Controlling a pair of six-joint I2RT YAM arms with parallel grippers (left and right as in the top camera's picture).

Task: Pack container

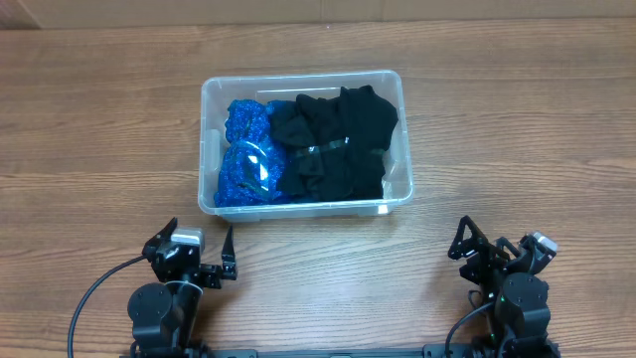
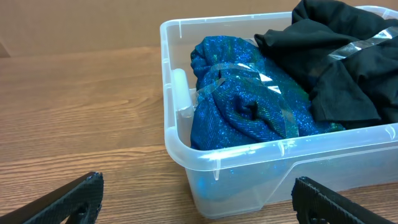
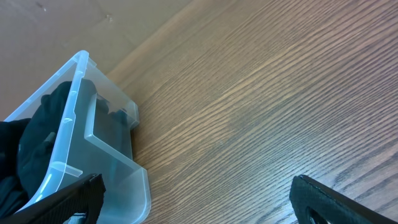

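The clear plastic container [image 1: 394, 88] stands in the middle of the wooden table. It holds a sparkly blue garment [image 1: 246, 159] on its left and a black garment [image 1: 333, 144] on its right, both bound with clear tape. In the left wrist view the container's rim [image 2: 180, 134] is close ahead, with the blue garment [image 2: 242, 102] and the black garment [image 2: 336, 59] inside. My left gripper [image 1: 227, 261] is open and empty near the table's front edge, below the container's left corner. My right gripper [image 1: 467, 244] is open and empty at the front right. The right wrist view shows the container's corner [image 3: 118, 168].
Bare wooden tabletop [image 1: 517, 129] surrounds the container. A cardboard wall [image 2: 74, 25] stands behind the table's far edge. A black cable [image 1: 94, 293] runs from the left arm base.
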